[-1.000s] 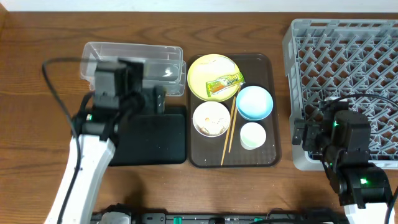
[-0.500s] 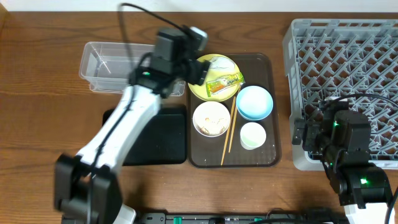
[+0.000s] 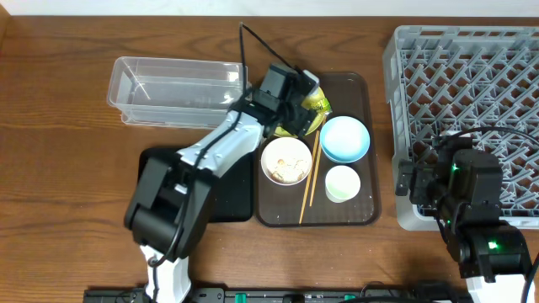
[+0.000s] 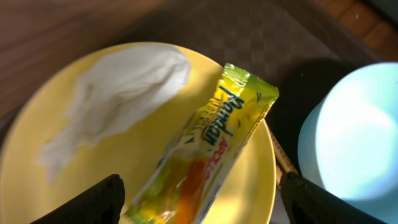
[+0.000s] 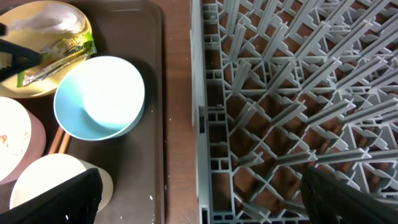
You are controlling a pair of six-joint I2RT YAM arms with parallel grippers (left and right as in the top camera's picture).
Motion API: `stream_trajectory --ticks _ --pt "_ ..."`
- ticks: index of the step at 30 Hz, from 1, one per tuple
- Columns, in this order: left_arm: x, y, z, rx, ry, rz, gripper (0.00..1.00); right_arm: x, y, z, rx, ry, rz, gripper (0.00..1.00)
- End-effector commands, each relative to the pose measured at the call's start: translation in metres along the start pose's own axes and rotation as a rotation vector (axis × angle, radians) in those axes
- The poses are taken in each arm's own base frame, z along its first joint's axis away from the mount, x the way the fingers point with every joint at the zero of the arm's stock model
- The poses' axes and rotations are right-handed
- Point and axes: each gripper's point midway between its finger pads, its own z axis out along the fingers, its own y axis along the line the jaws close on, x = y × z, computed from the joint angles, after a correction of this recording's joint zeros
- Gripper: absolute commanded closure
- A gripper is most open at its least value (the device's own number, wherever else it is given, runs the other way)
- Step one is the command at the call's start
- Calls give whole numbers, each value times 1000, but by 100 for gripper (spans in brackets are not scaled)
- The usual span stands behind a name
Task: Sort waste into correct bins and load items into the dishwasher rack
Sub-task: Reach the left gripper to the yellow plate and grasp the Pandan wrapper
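— Your left gripper [image 4: 208, 202] hangs low over the yellow plate [image 4: 65, 186], fingers wide apart. The snack wrapper [image 4: 217, 137] lies slantwise on the plate between them, beside a white crumpled lump [image 4: 118, 93].

— Your right gripper [image 5: 205, 202] is spread open too, holding nothing, above the dishwasher rack [image 5: 280, 93] at its left wall, next to the brown tray [image 3: 362, 210].

— You have the light blue bowl [image 3: 344, 138] just right of the plate. The white bowl [image 3: 266, 158] with the food scraps [image 3: 290, 168] sits nearer your side, with the chopsticks [image 3: 312, 172] running between the bowls.

— Your pale green cup [image 3: 343, 183] sits in front of the blue bowl. The clear tub [image 3: 177, 88] and black tray [image 3: 227, 189] lie left of the brown tray.
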Motion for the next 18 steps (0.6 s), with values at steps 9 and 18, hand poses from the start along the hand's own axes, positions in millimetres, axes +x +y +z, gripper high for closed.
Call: stream_trajectory --ticks 9,18 --pt "19 -4 32 9 43 13 30 -7 3 -5 -11 -17 -17 1" --pt "23 -4 33 10 56 11 81 -7 3 -5 -11 -17 -17 1"
